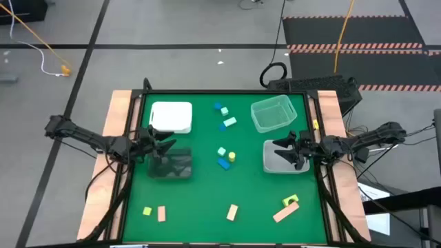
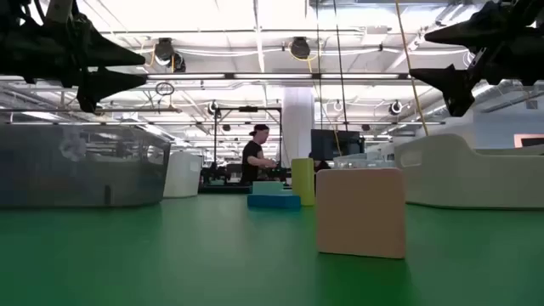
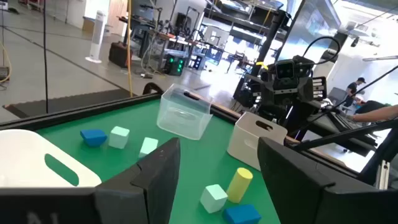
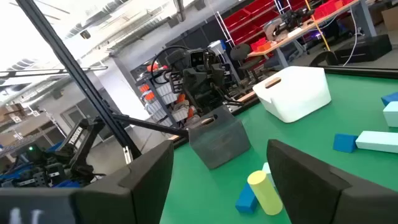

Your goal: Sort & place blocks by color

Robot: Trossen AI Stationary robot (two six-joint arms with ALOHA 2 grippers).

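Blocks lie loose on the green mat: a central cluster mid-frame, more near the lower edge, none binned yet. My left gripper hovers over the dark grey tray, jaws apart, empty. My right gripper hangs over the pale grey tray, jaws wide, empty. Best approach, I judge: descend straight onto one block, avoiding neighbours. White tray and clear tray flank the upper pair.

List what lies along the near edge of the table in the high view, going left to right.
yellow-green cube → tan block → tan block nearer the middle → long tan bar, with a yellow-green block touching its far end.
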